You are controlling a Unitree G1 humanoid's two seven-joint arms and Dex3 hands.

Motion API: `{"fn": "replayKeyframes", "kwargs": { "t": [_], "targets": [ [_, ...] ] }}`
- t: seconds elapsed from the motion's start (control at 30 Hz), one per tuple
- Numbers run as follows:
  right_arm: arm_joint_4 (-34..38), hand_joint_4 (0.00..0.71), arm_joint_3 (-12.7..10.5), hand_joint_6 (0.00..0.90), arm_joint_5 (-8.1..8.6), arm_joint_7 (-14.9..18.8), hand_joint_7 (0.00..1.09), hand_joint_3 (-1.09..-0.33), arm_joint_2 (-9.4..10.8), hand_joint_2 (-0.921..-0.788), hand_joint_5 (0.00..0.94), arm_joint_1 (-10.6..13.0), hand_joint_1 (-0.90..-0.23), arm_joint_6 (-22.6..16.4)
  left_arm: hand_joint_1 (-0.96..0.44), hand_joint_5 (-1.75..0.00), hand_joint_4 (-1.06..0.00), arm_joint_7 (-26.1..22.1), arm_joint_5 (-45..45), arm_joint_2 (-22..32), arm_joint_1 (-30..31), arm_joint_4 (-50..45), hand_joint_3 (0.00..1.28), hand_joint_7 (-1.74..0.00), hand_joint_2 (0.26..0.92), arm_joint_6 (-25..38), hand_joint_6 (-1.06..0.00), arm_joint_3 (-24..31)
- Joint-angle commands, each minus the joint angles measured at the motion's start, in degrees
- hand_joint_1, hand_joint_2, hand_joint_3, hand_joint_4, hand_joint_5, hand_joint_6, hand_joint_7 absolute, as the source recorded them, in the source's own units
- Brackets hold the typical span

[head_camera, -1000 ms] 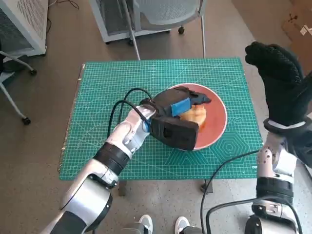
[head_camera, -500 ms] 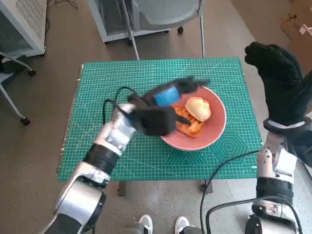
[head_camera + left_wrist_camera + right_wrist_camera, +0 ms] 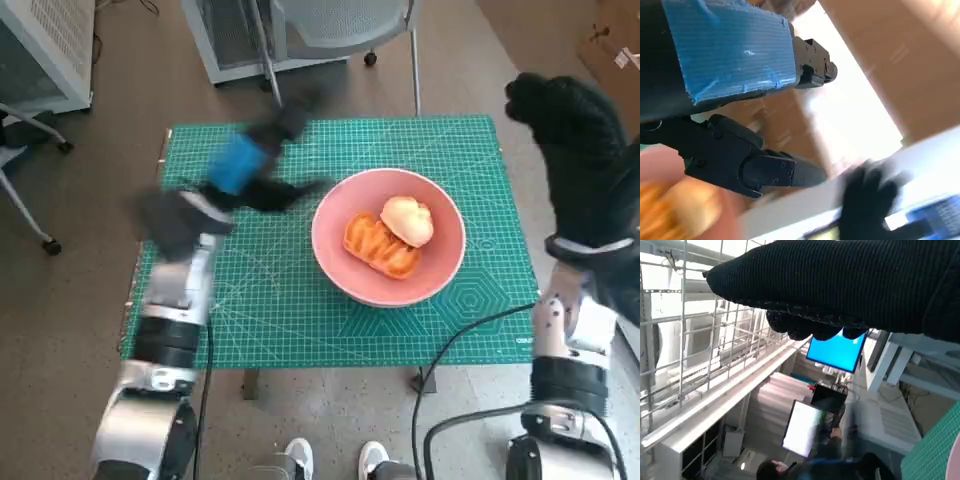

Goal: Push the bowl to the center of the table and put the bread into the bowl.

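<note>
Bowl: the pink bowl (image 3: 389, 250) sits on the green mat (image 3: 300, 300) that covers my surface, a little right of the middle.
Bread: two pieces lie inside the bowl, touching each other. The pale round bun (image 3: 408, 220) is on the far right side, the orange-brown bread (image 3: 378, 247) lies across the middle.
Left hand: my left hand (image 3: 240, 170) hangs over the far left part of the mat, well apart from the bowl, blurred in the head view. In the left wrist view (image 3: 735, 100) its black fingers (image 3: 765, 170) are spread with nothing between them.
Right hand: my right hand (image 3: 575, 150) in its black glove is raised off the right edge of the surface, fingers up. I see nothing in it, but I cannot tell how far the fingers are curled.
Left wrist view, other: the bowl's pink rim and an orange blur of bread show at one corner.
Around the surface: a chair (image 3: 330, 30) stands on the floor beyond the far edge, and a pair of white shoes (image 3: 335, 462) shows at the near edge.
</note>
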Motion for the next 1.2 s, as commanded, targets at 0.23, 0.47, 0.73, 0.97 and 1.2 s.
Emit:
{"fn": "replayKeyframes", "kwargs": {
  "t": [0.23,0.47,0.73,0.97,1.2],
  "targets": [
    [2.9,0.294,0.4,0.413,-1.27,-0.7,0.01,-0.712,-0.2,-0.921,0.004,-2.0,-0.700,1.3,-0.78,0.00,0.00,2.5,-1.3,2.3,5.6,-11.2,0.48,0.00,0.921,5.0,-0.16,2.3],
    [5.3,0.285,0.7,0.405,-2.52,-0.5,0.01,-0.712,-0.5,-0.921,0.001,-3.6,-0.705,0.9,-0.77,0.00,0.00,2.3,-2.7,3.5,8.4,-14.9,0.49,0.00,0.921,6.3,-0.16,3.8],
    [6.8,0.262,0.6,0.398,-3.41,-0.4,0.00,-0.709,-1.0,-0.921,0.000,-4.7,-0.702,0.7,-0.75,0.00,0.00,2.0,-3.1,4.2,9.1,-14.5,0.49,0.00,0.921,4.9,-0.15,5.3],
    [8.2,0.257,0.5,0.399,-3.46,0.0,0.00,-0.707,-0.9,-0.921,0.000,-5.3,-0.701,0.3,-0.74,0.00,0.00,1.8,-3.5,4.1,8.8,-13.2,0.49,0.00,0.921,4.9,-0.15,5.9],
    [9.1,0.256,0.6,0.399,-3.40,0.0,0.00,-0.706,-0.9,-0.921,0.000,-5.9,-0.697,0.2,-0.73,0.00,0.00,2.2,-3.2,3.6,8.8,-13.3,0.49,0.00,0.921,5.4,-0.14,5.4]
  ]
}}
